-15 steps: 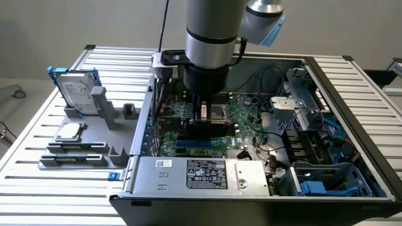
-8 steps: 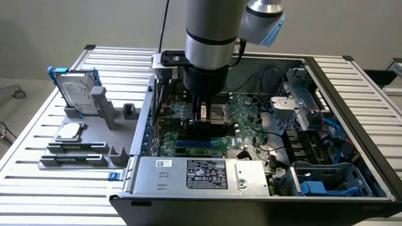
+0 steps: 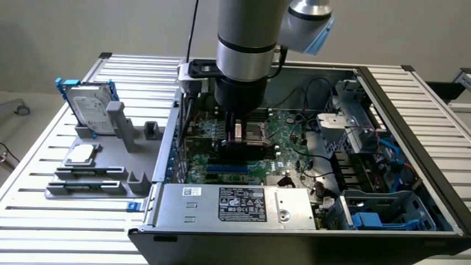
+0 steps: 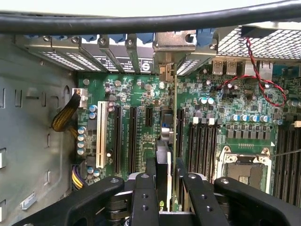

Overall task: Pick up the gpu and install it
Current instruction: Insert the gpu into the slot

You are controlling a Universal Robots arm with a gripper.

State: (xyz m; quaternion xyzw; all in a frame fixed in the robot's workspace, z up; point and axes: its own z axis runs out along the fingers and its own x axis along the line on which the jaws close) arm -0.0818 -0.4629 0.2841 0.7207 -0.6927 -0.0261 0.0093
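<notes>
Slatted table (image 3: 52, 221) bears computer case (image 3: 294, 247) (open), grey holder (image 3: 118, 161).

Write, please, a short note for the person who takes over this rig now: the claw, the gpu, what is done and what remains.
Claw: shut on the gpu, low inside the open computer case.
Gpu: held on edge over the motherboard, in line with the long black expansion slots.
Done: the gpu is picked up and is inside the case.
Left: it is not released yet. I cannot tell whether it sits fully in a slot.
Aside: the hard drive stands on the grey holder, at the exterior view's left.
</notes>
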